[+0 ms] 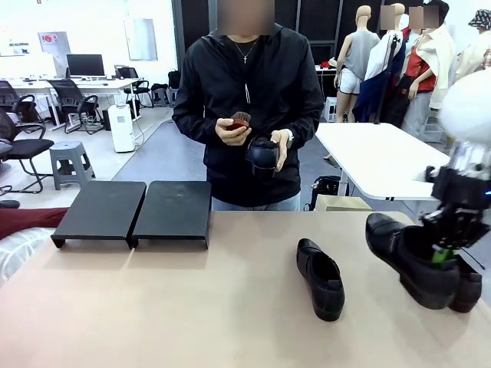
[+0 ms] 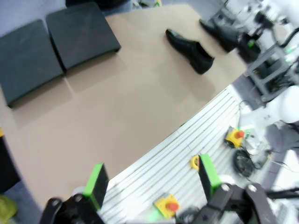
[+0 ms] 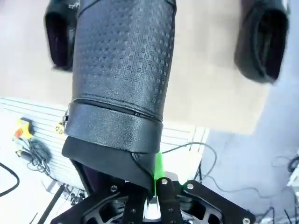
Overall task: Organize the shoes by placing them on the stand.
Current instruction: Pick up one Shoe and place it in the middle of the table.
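Right wrist view — right end effector (image 3: 154, 183) pinches grid-embossed black shoe (image 3: 124, 70); left end effector (image 2: 152, 179) spread.

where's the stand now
The stand sits at the table's far edge, left of centre in the front view, left of the person; nearest shoe lies to its right.

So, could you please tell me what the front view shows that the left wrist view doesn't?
The front view adds the person's hands holding a glossy black dress shoe and a brown brush. The left wrist view adds the open left gripper with green pads and yellow stop buttons. Both share the low black flat-topped stand, a second black shoe lying on the tan table, and the right gripper shut on a third shoe.
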